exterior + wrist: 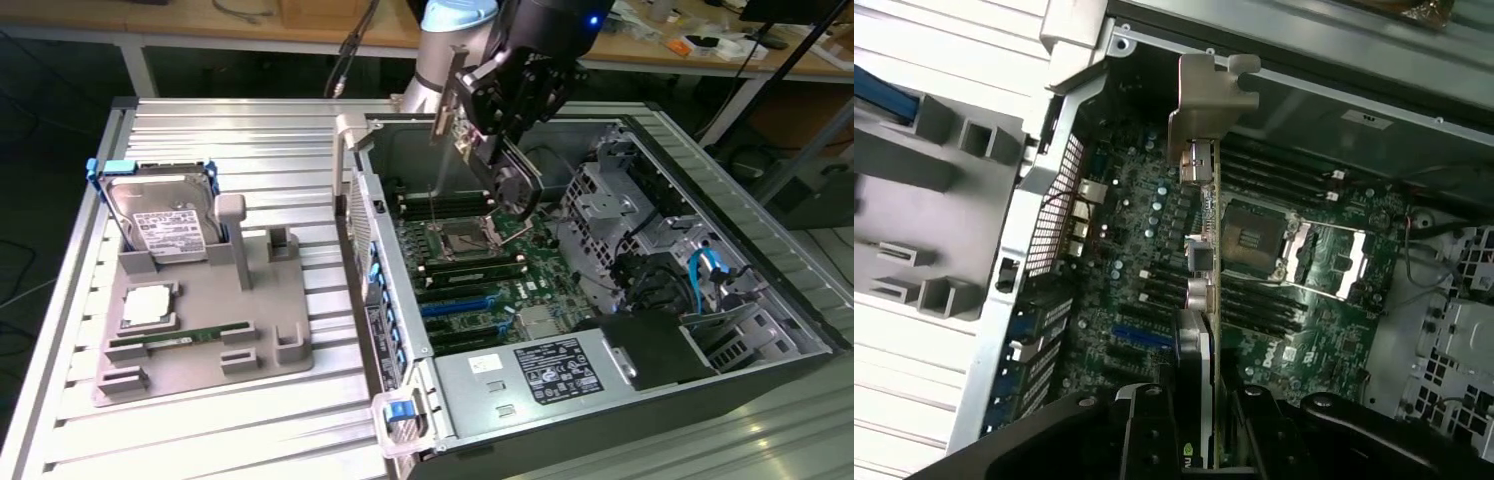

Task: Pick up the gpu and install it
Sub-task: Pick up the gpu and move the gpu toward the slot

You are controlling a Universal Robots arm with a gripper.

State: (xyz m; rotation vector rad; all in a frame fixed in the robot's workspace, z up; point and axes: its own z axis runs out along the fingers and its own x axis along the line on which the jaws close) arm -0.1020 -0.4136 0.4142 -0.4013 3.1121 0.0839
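On your ribbed metal tabletop (214, 130) sit one open computer case (398, 330) and one grey tray (200, 345) with one hard drive (167, 225), and you have the single pincer (501, 122) clamped on the one gpu (518, 190), held on edge above the motherboard (481, 292) inside that case.

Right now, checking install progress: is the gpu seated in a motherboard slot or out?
Out: the gripper holds the gpu above the motherboard, clear of every slot.

On the ribbed metal surface (227, 140), a grey holder (214, 305) carries a labelled hard drive (163, 228) standing on edge, a square processor (147, 305) and a green memory stick (180, 341).
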